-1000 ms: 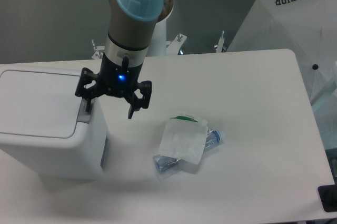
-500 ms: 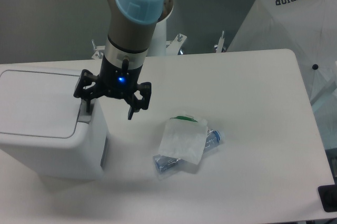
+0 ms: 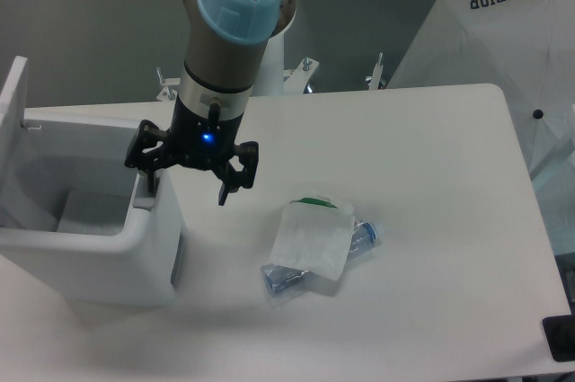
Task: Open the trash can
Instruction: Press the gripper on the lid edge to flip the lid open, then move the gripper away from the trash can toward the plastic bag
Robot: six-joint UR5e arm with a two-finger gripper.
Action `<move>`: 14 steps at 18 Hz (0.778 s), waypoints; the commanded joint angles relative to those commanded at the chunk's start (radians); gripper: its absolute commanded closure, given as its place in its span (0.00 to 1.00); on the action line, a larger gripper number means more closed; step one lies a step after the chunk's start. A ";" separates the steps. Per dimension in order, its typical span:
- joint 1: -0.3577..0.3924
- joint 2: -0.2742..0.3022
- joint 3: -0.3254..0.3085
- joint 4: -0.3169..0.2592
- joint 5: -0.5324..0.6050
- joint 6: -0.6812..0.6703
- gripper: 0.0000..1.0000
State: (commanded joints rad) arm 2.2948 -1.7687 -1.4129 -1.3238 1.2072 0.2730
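Trash can (image 3: pixel 90 247) sits at the left edge of the table (image 3: pixel 431 175), lid (image 3: pixel 13 112) swung up and standing near vertical at its far left side; the white inside of the bin is exposed. Hand (image 3: pixel 186 181) hangs over the can's right rim with its fingers spread apart, gripping nothing. One fingertip (image 3: pixel 148 182) sits at the grey push tab (image 3: pixel 145 195) on that rim; whether it presses or only touches, I cannot tell. The other fingertip hangs off the can, above bare table.

Judgement: the opening looks essentially achieved. To finish cleanly, lift straight up off the tab, no sideways drag, so the bin is not nudged and the lid is not jolted shut.

Near the can's right, on the table: a small white bag (image 3: pixel 312 238) with a green strip, lying over a plastic bottle (image 3: pixel 359 240). Well clear of the hand.
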 joint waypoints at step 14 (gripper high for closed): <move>0.092 -0.055 0.000 0.215 0.270 0.178 0.00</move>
State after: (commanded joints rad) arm 2.3868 -1.8238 -1.4128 -1.1091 1.4772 0.4507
